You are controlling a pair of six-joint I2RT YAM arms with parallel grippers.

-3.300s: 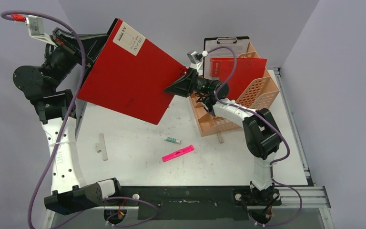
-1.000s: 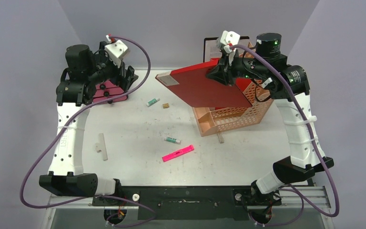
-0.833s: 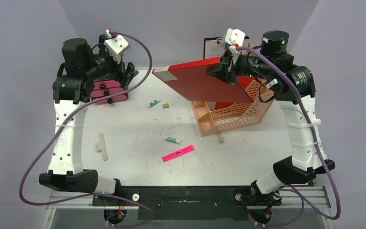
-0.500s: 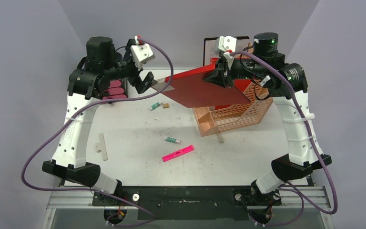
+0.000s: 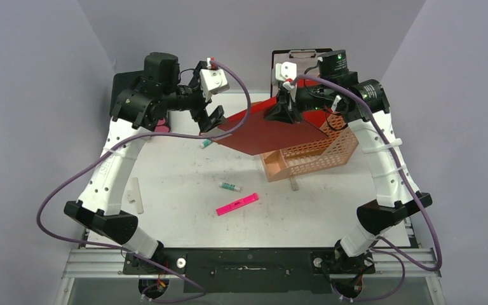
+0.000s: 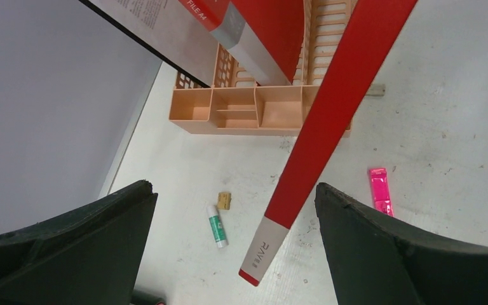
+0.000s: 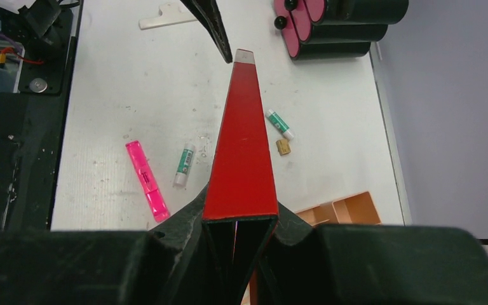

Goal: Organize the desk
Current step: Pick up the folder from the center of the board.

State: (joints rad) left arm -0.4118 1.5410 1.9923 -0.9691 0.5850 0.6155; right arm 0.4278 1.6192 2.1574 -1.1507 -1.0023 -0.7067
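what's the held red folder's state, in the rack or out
Out: right gripper holds the red folder in air over the orange rack.

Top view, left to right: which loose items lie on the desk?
White strip → far glue stick → pink highlighter → small tan piece. The nearer glue stick overlaps the highlighter sideways, so it is left out.

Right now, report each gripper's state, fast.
Left gripper: open, holding nothing, close to the free end of the red folder.
Right gripper: closed on the red folder's edge, holding it above the desk.
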